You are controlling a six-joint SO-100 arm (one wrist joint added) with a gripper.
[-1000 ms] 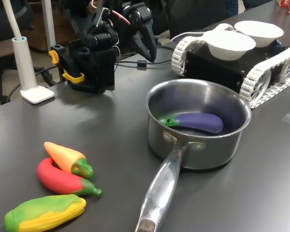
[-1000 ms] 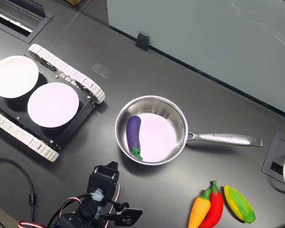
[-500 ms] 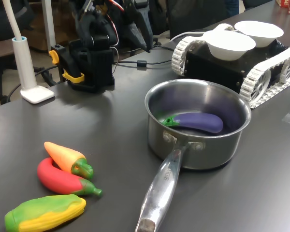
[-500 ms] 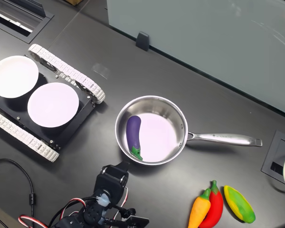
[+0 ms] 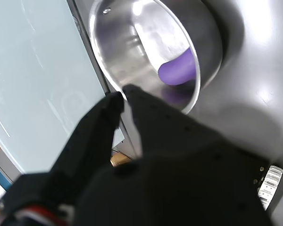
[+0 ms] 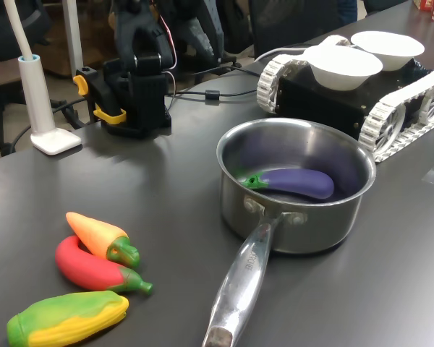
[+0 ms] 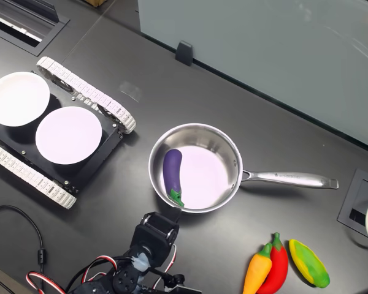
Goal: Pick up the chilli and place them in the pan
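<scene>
In the wrist view the black gripper [image 5: 123, 94] fills much of the lower part of the frame and hides the table beneath it; its two fingers [image 5: 96, 127] taper to tips that sit close together with only a thin gap, and they hold nothing. Past the tips lies the pan [image 5: 120, 61], with part of the purple eggplant [image 5: 178, 70] showing inside; the rest of the eggplant is cut off by the rim. The chilli does not appear in this view.

In the first exterior view the arm's upper part runs off the top edge, but the fingers can be made out there. In the second exterior view the arm [image 7: 150, 251] sits at the bottom edge, partly cropped, its tip seemingly just short of the pan's [image 7: 196, 166] near rim.

The chilli [image 6: 94, 269] lies on the dark table [image 6: 166, 181] well apart from the arm, touching the orange-yellow pepper toy [image 6: 101, 235] on one side and just beside the corn toy [image 6: 69, 318] on the other. In the second exterior view the chilli [image 7: 277, 264] is near the lower right, beyond the pan's handle [image 7: 291, 179]. Open table lies between the pan and the three toys. A tracked vehicle carrying two white bowls [image 7: 43, 119] stands at the second exterior view's left
</scene>
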